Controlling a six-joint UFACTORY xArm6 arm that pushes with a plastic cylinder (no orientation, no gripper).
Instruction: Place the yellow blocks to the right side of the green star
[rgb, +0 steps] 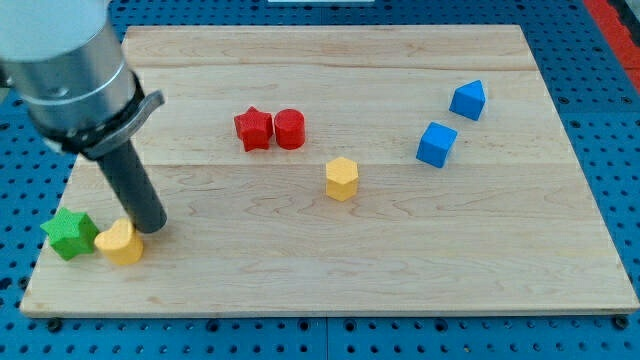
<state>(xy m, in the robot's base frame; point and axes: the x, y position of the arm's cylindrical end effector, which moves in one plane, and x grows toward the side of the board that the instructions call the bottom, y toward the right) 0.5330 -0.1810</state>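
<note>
The green star (69, 233) lies near the board's bottom left corner. A yellow heart-shaped block (119, 243) sits just to its right, touching or nearly touching it. My tip (151, 226) rests on the board right beside the yellow heart, at its upper right. A yellow hexagonal block (341, 178) stands near the middle of the board, far to the right of the star and of my tip.
A red star (254, 129) and a red cylinder (289, 129) sit side by side above the board's middle. Two blue blocks (436, 144) (468, 100) lie at the upper right. The wooden board (480, 260) lies on a blue pegboard.
</note>
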